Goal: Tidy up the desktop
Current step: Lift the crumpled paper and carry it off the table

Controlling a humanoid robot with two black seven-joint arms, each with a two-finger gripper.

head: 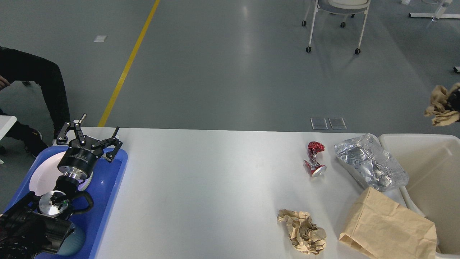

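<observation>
The white desktop holds a crushed red can, a crumpled foil wrapper, a flat brown paper bag and a brown paper wad. At the right edge of the view, a second brown paper wad hangs in the air above the cream bin. Only a dark sliver of my right gripper shows there, shut on that wad. My left gripper stands open and empty over the blue tray.
A white plate lies in the blue tray under my left arm. A seated person's dark legs are beyond the table's left corner. A wheeled chair stands on the grey floor far behind.
</observation>
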